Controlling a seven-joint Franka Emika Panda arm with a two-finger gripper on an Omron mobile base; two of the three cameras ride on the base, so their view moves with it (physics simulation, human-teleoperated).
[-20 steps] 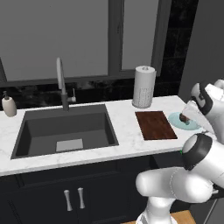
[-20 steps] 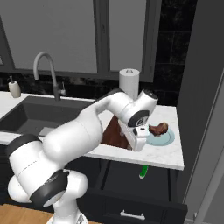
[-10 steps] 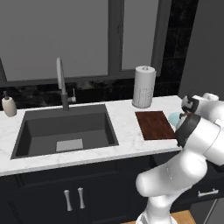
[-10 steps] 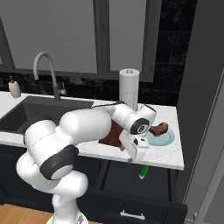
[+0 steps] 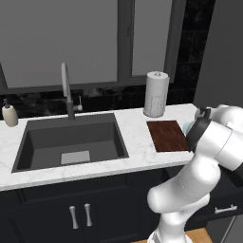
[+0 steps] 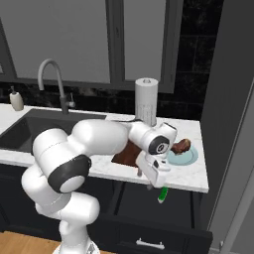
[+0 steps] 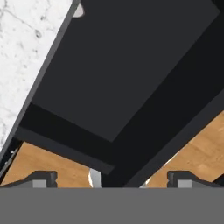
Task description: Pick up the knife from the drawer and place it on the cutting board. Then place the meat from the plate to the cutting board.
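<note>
My gripper [image 6: 146, 179] hangs just in front of the counter edge, pointing down over the pulled-out dark drawer [image 6: 149, 233]. Its fingertips [image 7: 43, 178] stand wide apart, open, with nothing between them. The knife's green handle [image 6: 162, 195] shows in the drawer, just below and to the right of the hand. A pale sliver [image 7: 94, 176] lies low between the fingertips; I cannot tell what it is. The reddish-brown cutting board [image 5: 167, 135] lies bare on the counter, partly behind my arm [image 6: 124, 155]. The meat [image 6: 180, 145] sits on the light-blue plate [image 6: 189, 158] to the board's right.
A paper-towel roll [image 5: 156, 94] stands behind the board. The sink [image 5: 71, 142], faucet [image 5: 66, 90] and soap bottle [image 5: 8, 115] lie to the left. A dark tall cabinet [image 6: 228, 99] walls off the right. The drawer's silver handle [image 5: 224, 209] juts out low.
The hand has dropped from higher up to in front of the counter edge, above the open drawer. Its jaws have stayed open.
</note>
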